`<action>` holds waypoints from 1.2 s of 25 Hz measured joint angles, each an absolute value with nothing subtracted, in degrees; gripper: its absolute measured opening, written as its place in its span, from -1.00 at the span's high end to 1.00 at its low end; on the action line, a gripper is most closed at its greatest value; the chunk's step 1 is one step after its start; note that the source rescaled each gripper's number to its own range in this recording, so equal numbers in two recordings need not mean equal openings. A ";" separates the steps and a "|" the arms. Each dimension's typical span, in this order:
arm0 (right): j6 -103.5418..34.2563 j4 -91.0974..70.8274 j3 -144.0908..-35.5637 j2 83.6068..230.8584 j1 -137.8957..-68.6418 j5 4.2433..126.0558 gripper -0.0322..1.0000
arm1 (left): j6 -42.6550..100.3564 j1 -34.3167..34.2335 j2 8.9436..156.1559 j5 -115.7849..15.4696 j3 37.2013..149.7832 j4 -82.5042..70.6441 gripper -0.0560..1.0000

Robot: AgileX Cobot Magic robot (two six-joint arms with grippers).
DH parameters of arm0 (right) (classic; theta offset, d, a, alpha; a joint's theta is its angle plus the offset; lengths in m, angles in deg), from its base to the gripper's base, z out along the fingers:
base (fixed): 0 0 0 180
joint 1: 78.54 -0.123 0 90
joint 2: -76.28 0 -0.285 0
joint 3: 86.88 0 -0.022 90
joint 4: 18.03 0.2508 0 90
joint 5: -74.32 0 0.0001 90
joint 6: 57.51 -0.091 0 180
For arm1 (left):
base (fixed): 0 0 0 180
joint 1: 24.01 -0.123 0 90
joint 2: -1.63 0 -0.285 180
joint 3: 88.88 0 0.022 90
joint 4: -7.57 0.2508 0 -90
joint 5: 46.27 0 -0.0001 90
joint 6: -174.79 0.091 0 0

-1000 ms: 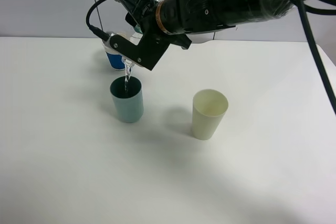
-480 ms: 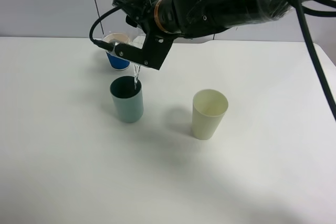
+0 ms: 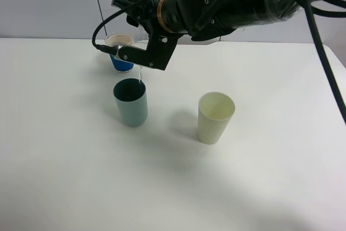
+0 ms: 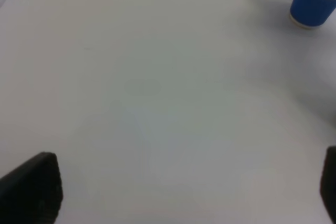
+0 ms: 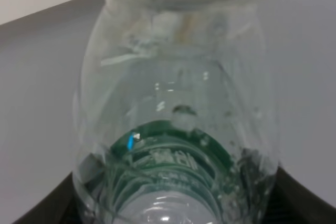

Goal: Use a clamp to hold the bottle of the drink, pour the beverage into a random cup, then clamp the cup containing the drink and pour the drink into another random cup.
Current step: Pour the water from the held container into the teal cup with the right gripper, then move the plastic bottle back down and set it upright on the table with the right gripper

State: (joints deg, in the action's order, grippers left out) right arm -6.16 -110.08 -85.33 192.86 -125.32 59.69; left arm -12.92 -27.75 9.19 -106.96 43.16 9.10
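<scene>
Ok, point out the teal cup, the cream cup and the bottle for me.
teal cup [image 3: 131,113], exterior high view, on its outer wall.
cream cup [image 3: 214,125], exterior high view, on its outer wall.
bottle [image 5: 173,119], right wrist view, on its clear body.

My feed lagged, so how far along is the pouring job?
Done: the right gripper has the bottle clamped and tilted. In hand: a thin stream falls into the teal cup. Left: set the bottle down, clamp the teal cup, and pour it into the cream cup or the blue cup.
</scene>
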 joint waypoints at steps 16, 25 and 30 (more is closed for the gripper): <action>-13.96 -117.24 -85.33 192.86 -126.16 64.27 0.94 | -12.92 -27.75 9.19 -106.96 43.16 9.10 -1.00; -50.68 -105.35 -85.33 192.86 -125.66 64.40 0.94 | -12.92 -27.75 9.19 -106.96 43.16 9.10 -1.00; -75.65 -103.39 -85.33 192.60 -123.82 64.35 0.94 | -12.92 -27.75 9.19 -106.96 43.16 9.10 -1.00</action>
